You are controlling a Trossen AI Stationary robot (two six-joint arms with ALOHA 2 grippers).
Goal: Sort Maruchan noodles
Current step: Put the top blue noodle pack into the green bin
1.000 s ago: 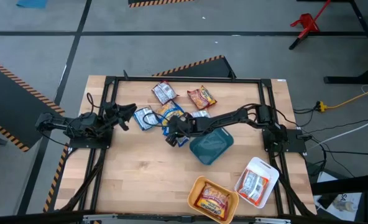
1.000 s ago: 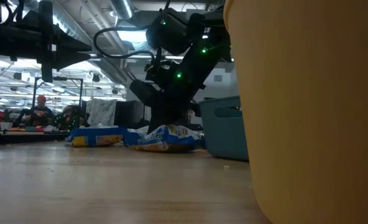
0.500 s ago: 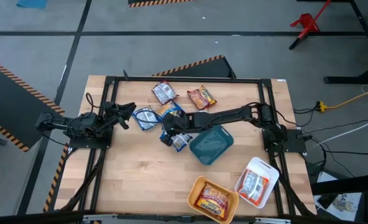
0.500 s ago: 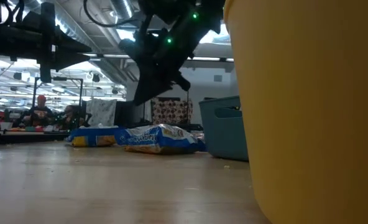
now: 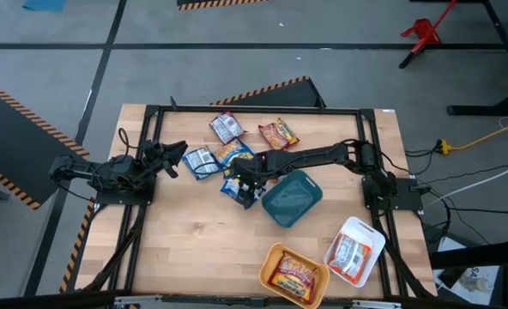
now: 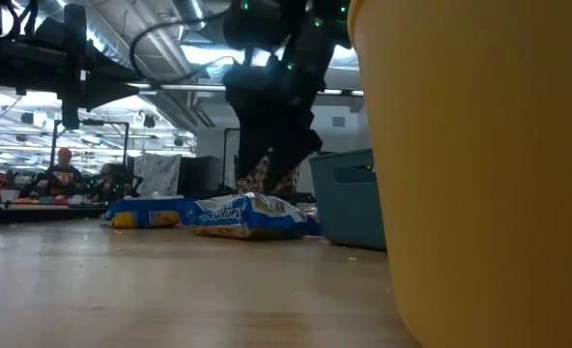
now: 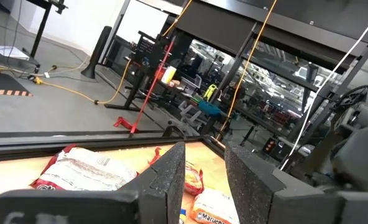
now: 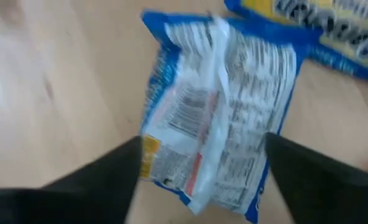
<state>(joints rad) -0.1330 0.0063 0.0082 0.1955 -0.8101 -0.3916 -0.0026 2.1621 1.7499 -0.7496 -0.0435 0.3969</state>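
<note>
Overhead and wrist views of a wooden worktop (image 5: 185, 240) with two arms.

Right arm (image 5: 314, 157): reaches across the worktop toward its middle, beside the teal tray (image 5: 292, 199). Right jaws: released, spread wide to either side of a blue-and-white packet (image 8: 221, 106), grasping nothing. Fingers (image 8: 109, 180) clear of the wrapper. Packet seen back side up in the right wrist view, barcode and printed panel showing, flat on the wood; the same packet (image 5: 241, 191) just beside the teal tray's near corner in the high view.

Left arm (image 5: 108, 172): waits at the left side of the worktop. Left jaws: slightly parted, nothing between them, pointing toward the loose packets.

Loose packets near the far edge:
- red-and-white packet (image 5: 226, 127)
- orange packet (image 5: 278, 134), beside it
- blue packet (image 5: 201, 160), nearest the left jaws
- yellow-and-blue packet (image 5: 234, 152), close behind the right jaws

Trays at the near right corner and near the middle:
- orange tray (image 5: 274, 255), holds one orange packet
- white tray (image 5: 367, 232), holds one red-and-white packet
- teal tray, holds none

Low view: orange tray wall (image 6: 479, 174) fills the foreground.
</note>
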